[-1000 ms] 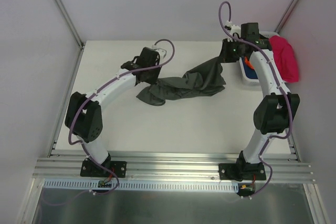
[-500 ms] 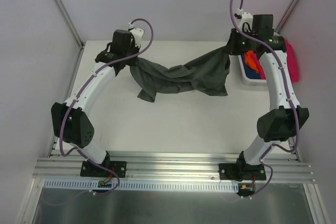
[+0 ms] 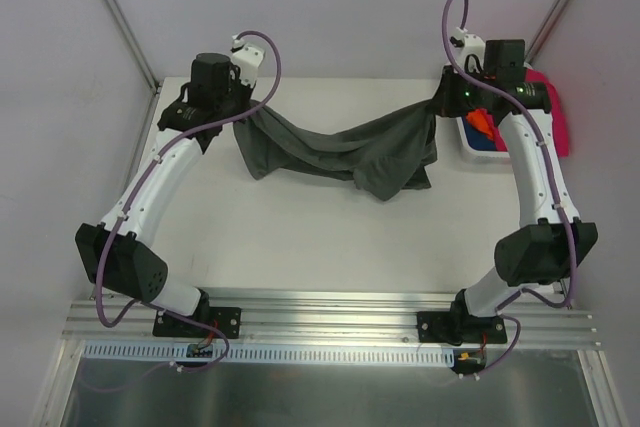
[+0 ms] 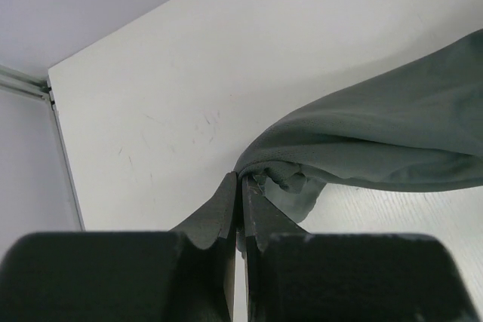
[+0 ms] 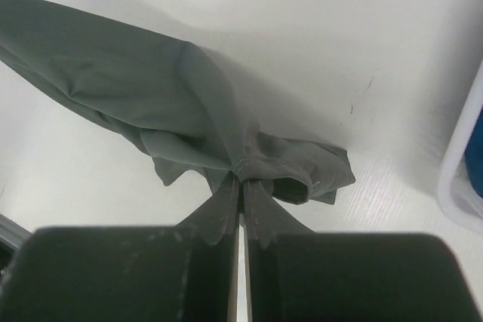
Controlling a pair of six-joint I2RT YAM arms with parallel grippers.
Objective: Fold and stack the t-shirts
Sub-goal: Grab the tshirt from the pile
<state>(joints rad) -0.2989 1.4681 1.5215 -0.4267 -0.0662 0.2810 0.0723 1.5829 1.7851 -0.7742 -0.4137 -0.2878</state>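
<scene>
The dark grey-green t-shirt [image 3: 340, 152] sags left of the basket [image 3: 466, 142] in the top view, strung between the left gripper [image 3: 243, 112] and the right gripper [image 3: 440, 105], probably to spread it flat for folding. The left wrist view, then the right, each shows jaws pinched together on a bunched edge.

The white table [image 3: 300, 237] has a matte top with a few faint scuffs. A white basket [image 3: 468, 145] stands on it at the right edge, toward the far corner. Left of the basket, the dark grey-green t-shirt [image 3: 340, 152] sags in a span over the far half of the table. Its lowest folds hang just left of the basket and seem to brush the surface, though contact cannot be told for sure.
</scene>
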